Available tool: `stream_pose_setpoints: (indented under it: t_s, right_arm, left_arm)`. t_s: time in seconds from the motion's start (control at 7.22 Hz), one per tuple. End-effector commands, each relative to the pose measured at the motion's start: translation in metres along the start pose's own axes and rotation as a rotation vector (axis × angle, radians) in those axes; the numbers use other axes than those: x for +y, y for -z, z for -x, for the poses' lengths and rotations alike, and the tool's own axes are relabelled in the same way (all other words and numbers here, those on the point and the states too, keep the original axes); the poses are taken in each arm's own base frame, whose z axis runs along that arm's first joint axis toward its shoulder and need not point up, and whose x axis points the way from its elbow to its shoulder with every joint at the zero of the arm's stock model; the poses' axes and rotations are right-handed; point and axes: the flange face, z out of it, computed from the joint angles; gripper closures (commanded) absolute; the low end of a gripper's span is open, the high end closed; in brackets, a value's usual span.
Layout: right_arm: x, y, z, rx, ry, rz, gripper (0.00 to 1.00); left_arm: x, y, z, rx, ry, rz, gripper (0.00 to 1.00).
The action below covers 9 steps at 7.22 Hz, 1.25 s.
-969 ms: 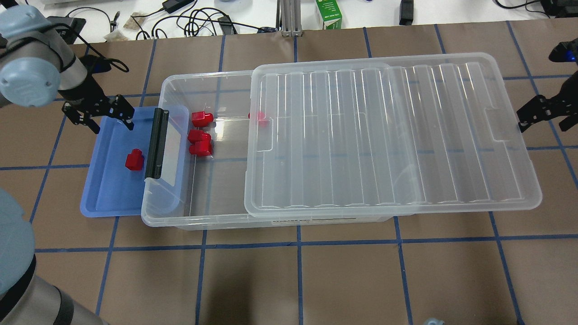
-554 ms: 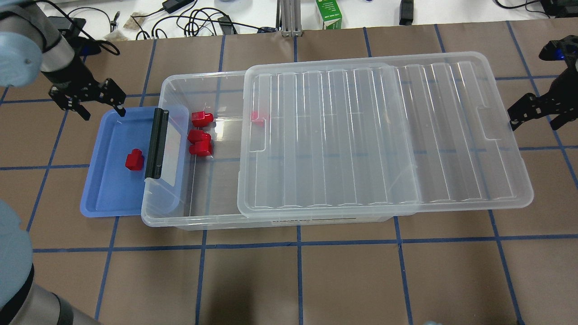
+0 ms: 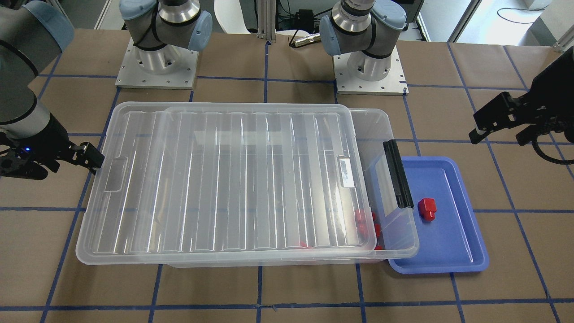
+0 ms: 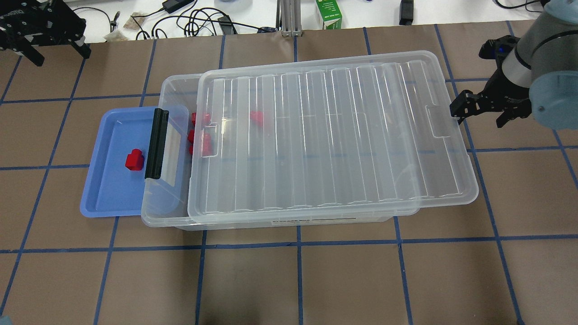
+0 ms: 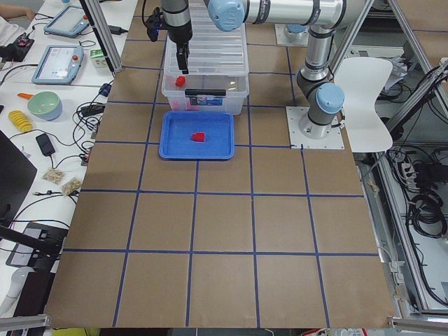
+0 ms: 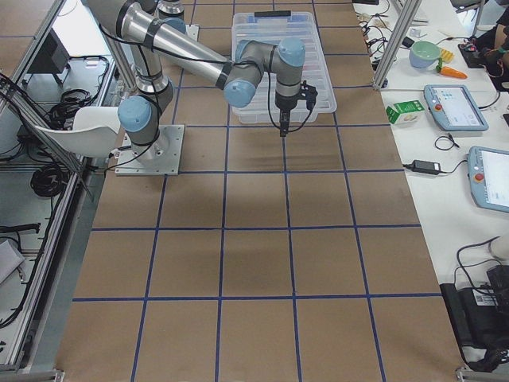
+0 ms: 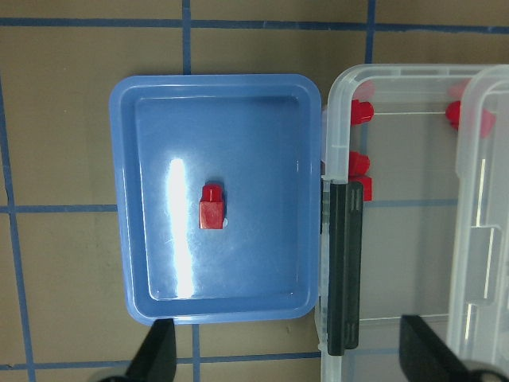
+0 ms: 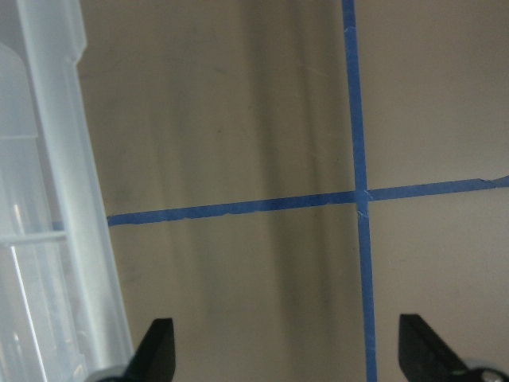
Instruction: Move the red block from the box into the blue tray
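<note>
The block lies in the tray, so we hold our left claw clear, spread wide, empty; our right claw (also spread, empty) sits beside the lid, probably to push it.

The lid now sits farther left on the box, covering one of the loose red blocks and narrowing the opening to a strip by the latch. The left gripper is now off the blue tray, at the table's far corner. The right gripper is now close to the lid's right edge.
</note>
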Motion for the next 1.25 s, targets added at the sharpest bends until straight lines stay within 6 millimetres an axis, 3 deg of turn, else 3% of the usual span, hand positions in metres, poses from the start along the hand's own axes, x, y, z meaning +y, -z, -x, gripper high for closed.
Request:
stream_pose_setpoints:
  t_s: [0.0, 0.28, 0.42, 0.55, 0.83, 0.97, 1.11]
  right_arm:
    - [0.001, 0.001, 0.020, -0.006, 0.015, -0.008, 0.00]
    - [0.002, 0.003, 0.047, -0.011, 0.029, -0.014, 0.00]
    - [0.003, 0.001, 0.048, -0.012, 0.018, -0.009, 0.00]
    - [0.003, 0.001, 0.049, -0.012, 0.019, -0.009, 0.00]
    - [0.004, 0.002, 0.055, -0.014, 0.033, -0.009, 0.00]
    - [0.005, 0.002, 0.067, -0.014, 0.053, -0.011, 0.00]
    - [0.005, 0.003, 0.070, -0.016, 0.058, -0.014, 0.00]
  left_arm:
    - [0.007, -0.005, -0.044, -0.016, 0.046, 0.012, 0.00]
    - [0.016, -0.031, -0.085, -0.090, 0.021, 0.049, 0.00]
    - [0.024, -0.037, -0.096, -0.103, 0.025, 0.048, 0.00]
    - [0.043, -0.030, -0.109, -0.103, 0.016, 0.038, 0.00]
    - [0.066, -0.052, -0.114, -0.107, 0.011, 0.080, 0.00]
    - [0.084, -0.049, -0.119, -0.091, 0.026, 0.073, 0.00]
    - [0.089, -0.057, -0.127, -0.098, 0.013, 0.085, 0.00]
